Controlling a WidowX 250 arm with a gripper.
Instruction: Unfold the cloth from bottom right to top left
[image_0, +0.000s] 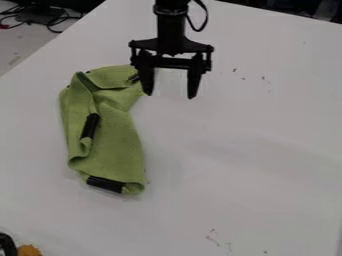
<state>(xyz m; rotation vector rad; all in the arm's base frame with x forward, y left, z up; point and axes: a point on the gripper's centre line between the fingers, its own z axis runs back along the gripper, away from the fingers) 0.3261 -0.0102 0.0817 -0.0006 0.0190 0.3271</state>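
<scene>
The black gripper (171, 92) hangs at the top centre with its two fingers spread apart and nothing between them. Its left finger overlaps the upper right edge of the green cloth (117, 140) in the view; whether they touch, I cannot tell. The cloth lies crumpled and folded on the left half of the table, long from top to bottom. Black strips show on it at its middle left, at its bottom edge and near its upper right corner, partly behind the gripper.
The white table (240, 150) carries small dark marks at the upper right and near the bottom. An orange object (29, 250) and a dark round item (7, 245) sit at the bottom left corner. Cables lie beyond the table's upper left edge.
</scene>
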